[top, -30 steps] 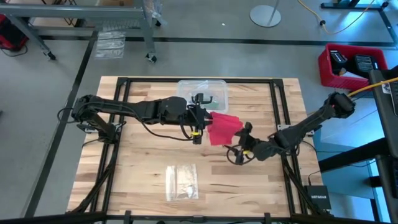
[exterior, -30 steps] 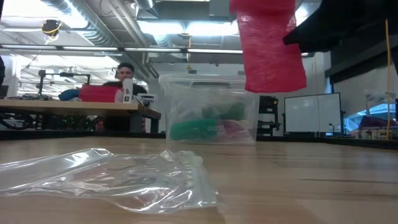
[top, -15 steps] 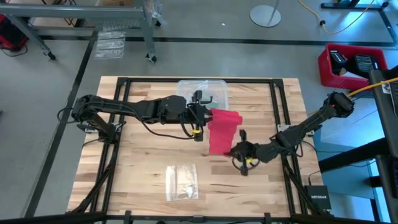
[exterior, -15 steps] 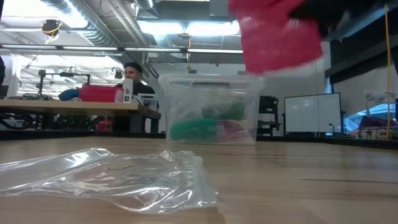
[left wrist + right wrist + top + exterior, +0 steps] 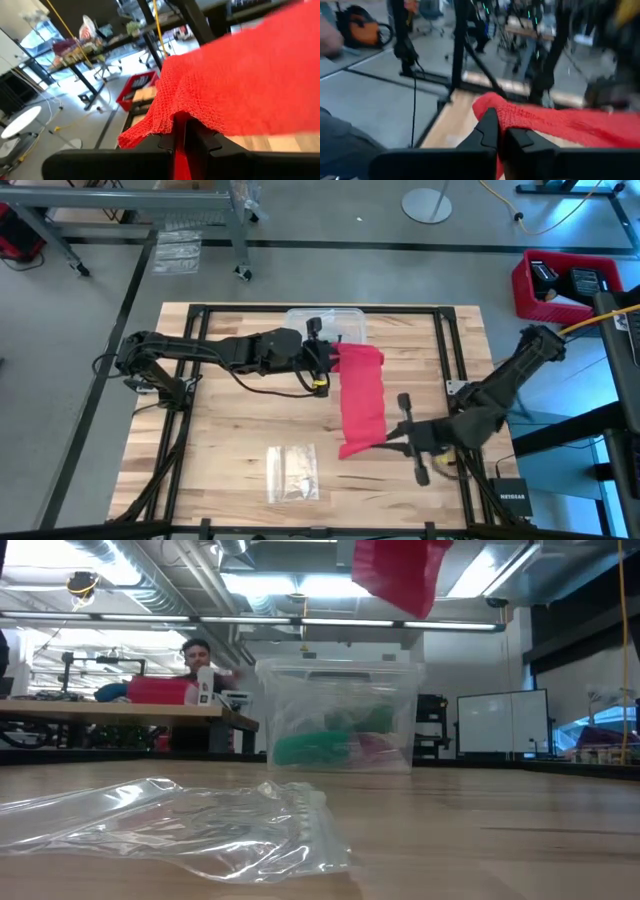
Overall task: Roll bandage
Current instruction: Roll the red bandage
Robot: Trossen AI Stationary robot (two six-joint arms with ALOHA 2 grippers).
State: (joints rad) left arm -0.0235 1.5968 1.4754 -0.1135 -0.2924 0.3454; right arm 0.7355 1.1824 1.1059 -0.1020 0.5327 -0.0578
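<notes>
1 bandage (image 5: 361,400), 1 bag (image 5: 293,472), 1 box (image 5: 340,322)

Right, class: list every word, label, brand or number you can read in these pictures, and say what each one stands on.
"NETGEAR": on the small black box on the table's edge at its near right corner, high view; small, only just legible.
The bottle on the far bench in the low view has a label too blurred to read.
Nothing readable on the bandage, clear plastic box or plastic bag.

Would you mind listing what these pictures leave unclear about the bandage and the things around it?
- Low view: the bandage is cut off by the top edge; both grippers are out of frame.
- Low view: the box holds green and reddish items, too hazy through its wall to identify.
- High view: what the bag holds is too small to tell.
- Right wrist view: the background is blurred.
</notes>
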